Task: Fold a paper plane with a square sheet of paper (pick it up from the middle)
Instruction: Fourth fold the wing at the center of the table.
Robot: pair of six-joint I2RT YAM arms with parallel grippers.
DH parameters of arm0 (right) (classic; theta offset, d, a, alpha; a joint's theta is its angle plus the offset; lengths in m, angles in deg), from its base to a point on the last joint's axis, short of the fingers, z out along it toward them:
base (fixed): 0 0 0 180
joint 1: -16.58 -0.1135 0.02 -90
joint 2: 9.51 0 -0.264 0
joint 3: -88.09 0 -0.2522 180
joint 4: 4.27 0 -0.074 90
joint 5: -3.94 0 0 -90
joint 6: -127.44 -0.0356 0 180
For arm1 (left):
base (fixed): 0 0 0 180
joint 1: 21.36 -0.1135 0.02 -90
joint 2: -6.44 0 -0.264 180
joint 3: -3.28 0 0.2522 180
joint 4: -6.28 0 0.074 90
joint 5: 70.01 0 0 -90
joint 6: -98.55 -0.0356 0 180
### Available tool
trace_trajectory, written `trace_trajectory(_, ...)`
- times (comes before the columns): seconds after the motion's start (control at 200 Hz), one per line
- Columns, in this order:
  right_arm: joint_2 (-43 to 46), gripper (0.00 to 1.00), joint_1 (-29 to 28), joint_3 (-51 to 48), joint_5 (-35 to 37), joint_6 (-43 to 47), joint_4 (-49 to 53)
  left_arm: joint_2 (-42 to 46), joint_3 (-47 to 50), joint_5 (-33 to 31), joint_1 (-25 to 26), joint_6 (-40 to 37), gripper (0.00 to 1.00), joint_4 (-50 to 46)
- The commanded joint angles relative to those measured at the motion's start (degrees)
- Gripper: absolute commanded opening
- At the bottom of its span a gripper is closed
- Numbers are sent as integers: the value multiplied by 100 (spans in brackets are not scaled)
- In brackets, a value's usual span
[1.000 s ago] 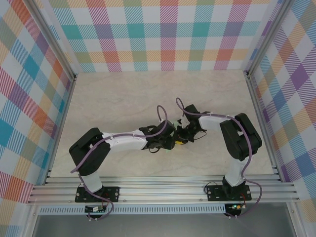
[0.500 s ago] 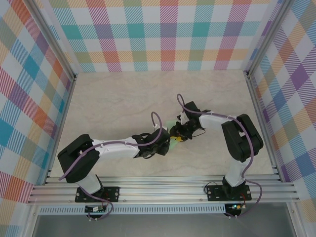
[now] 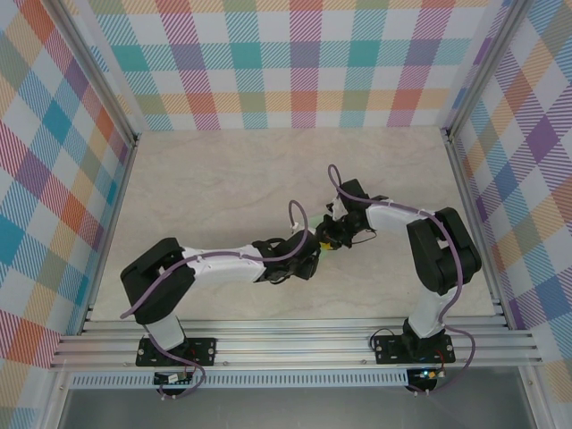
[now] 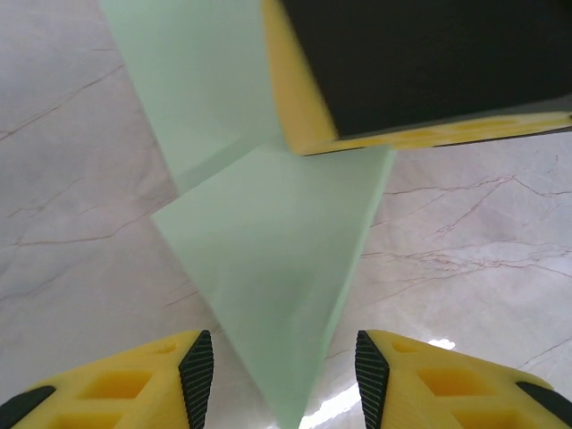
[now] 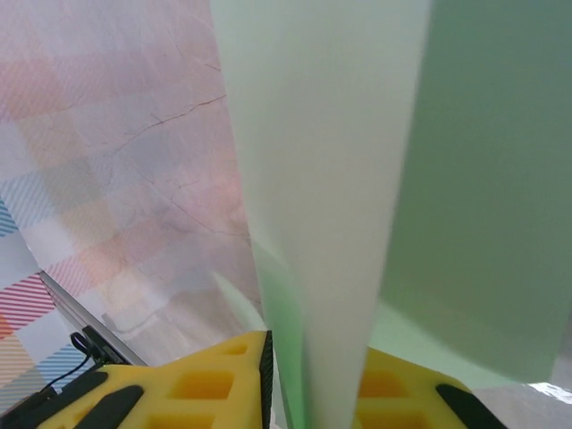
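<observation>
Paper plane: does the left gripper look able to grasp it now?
Probably yes: the pointed end of the paper plane hangs between the open jaws of the left gripper, untouched, while the right gripper holds its upper part.

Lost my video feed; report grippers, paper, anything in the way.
Right gripper shut on folded paper. Left gripper open, paper's pointed tip between its jaws, unclamped. No obstruction seen.

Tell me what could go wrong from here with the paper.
1. Only the right end effector pinches the folded paper; if that grip slips, the paper would likely drop onto the table.
2. The paper's tip sits between the open fingers of the left end effector; closing off-centre may crumple it or add a stray crease.
3. In the top view both end effectors sit very close together, so they may collide.
</observation>
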Motion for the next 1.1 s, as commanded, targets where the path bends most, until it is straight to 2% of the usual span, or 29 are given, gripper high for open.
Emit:
trace_trajectory(0.0, 37, 16, 27, 186, -153, 66, 40, -256, -303, -368, 177, -175, 49, -390)
trace_trajectory(0.23, 4, 15, 27, 237, -238, 112, 92, -680, -777, -1171, 316, -153, 48, -972)
trace_trajectory(0.355, -17, 15, 25, 239, -263, 105, 98, -800, -868, -1311, 355, -161, 42, -1022)
trace_trajectory(0.415, -23, 15, 43, 239, -246, 81, 102, -790, -840, -1298, 386, -193, 38, -951)
trace_trajectory(0.585, -25, 15, 133, 246, -434, -22, -7, -733, -663, -1287, 417, -173, 38, -805)
trace_trajectory(0.835, -7, 16, 186, 317, -416, -25, 43, -638, -547, -908, 426, -285, 25, -572)
trace_trajectory(1.095, -16, 18, 204, 371, -280, 67, 201, -594, -538, -827, 426, -279, 22, -570)
